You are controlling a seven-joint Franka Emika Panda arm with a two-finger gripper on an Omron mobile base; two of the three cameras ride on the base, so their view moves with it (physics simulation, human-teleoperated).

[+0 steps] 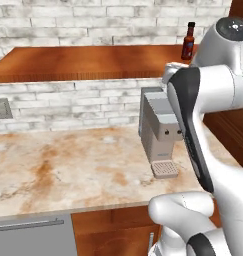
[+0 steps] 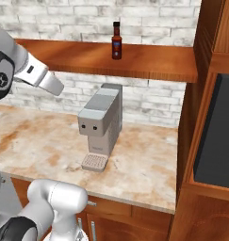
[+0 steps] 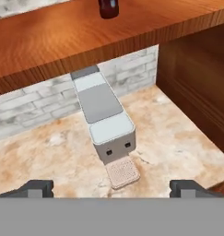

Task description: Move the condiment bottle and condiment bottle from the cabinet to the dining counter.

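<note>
One bottle (image 2: 117, 40) sits on shelf (image 2: 149, 61); my gripper (image 3: 111, 186) is spread, empty. I should approach level, centering its body.

The surface (image 1: 68, 165) looks like polished stone, beige mottled with rust-brown veins and a soft sheen, while the shelf (image 2: 149, 61) above it and the cabinet fronts (image 2: 200, 212) are warm reddish wood with visible grain and a smooth, lightly glossy finish. The wall (image 1: 68, 102) is rough whitewashed brick, matt and uneven. The coffee machine (image 2: 101, 124) has a matt grey metal-like or plastic casing, and the condiment bottle (image 2: 117, 41) looks like dark, glossy glass with a black cap.
</note>
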